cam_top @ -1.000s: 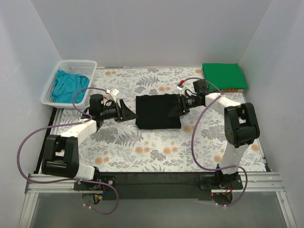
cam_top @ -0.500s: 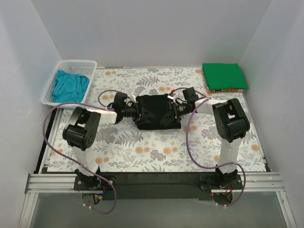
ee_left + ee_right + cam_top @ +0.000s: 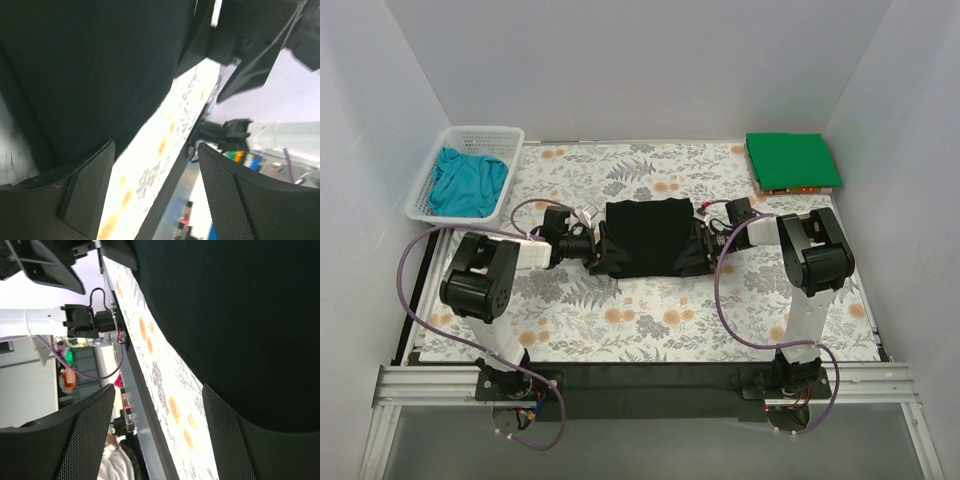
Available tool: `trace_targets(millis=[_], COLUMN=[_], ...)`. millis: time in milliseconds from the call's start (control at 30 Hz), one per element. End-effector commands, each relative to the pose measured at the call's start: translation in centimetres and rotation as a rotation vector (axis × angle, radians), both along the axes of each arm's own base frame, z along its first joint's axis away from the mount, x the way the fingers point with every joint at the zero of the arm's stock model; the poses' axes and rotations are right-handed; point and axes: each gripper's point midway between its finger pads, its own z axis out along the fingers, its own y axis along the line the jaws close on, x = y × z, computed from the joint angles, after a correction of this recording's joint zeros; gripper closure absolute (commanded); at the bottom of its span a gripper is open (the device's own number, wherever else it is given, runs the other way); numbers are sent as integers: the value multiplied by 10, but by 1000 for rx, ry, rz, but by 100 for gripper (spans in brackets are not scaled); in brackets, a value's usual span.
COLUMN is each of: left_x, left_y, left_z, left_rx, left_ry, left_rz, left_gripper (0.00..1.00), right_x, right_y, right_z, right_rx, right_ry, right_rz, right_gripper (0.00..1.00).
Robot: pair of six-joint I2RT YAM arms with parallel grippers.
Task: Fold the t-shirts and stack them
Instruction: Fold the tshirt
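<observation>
The black t-shirt (image 3: 648,233) lies folded in a rectangle at the middle of the table. My left gripper (image 3: 601,252) lies low at its near left corner, and my right gripper (image 3: 697,250) at its near right corner. In the left wrist view the gripper (image 3: 155,150) is open, with the black shirt (image 3: 90,65) above and beside its left finger. In the right wrist view the gripper (image 3: 159,390) is open, with the black shirt (image 3: 240,315) by its right finger. The green t-shirt (image 3: 792,160) lies folded at the back right. The teal t-shirt (image 3: 468,180) is crumpled in the basket.
The white mesh basket (image 3: 480,132) stands at the back left. The table has a floral cloth (image 3: 650,320). White walls close in the left, back and right sides. An orange edge (image 3: 790,188) shows under the green shirt.
The left arm swung in from the left to the shirt's left edge. Both grippers then slid toward the shirt's near corners. The shirt's sides still look flat at the grippers.
</observation>
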Motion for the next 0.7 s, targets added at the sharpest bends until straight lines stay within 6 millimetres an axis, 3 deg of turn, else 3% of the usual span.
trace_targets(millis=[0,33,100,200,267,433,533,667], left_x=[-23,-23,-31,-42,-42,-23,-16,-17], left_y=[17,16,7,-10,-20,-24,-17,7], left_z=[8,29,47,58,50,14,-5,-16], left_rx=[73,47,3,-30,-43,-23,-17,-42], left_ry=[-61,-119,-145,-159,-133,-67,-22,46], left_rz=[-44,-47,-82,-122,-129,-85,-61,-27], left_gripper=[32,32,32,32,32,32,32,32], right_x=[-7,-7,-7,-13,-16,-9,-5,-13], right_y=[-8,-6,-2,16,28,33,23,3], right_z=[19,31,55,63,57,13,-13,-29], right_rx=[-28,-8,29,39,35,-2,-31,-34], right_ry=[-86,-114,-173,-216,-223,-170,-139,-80], right_rz=[4,10,23,72,100,117,101,72], right_gripper=[22,22,21,20,19,20,20,22])
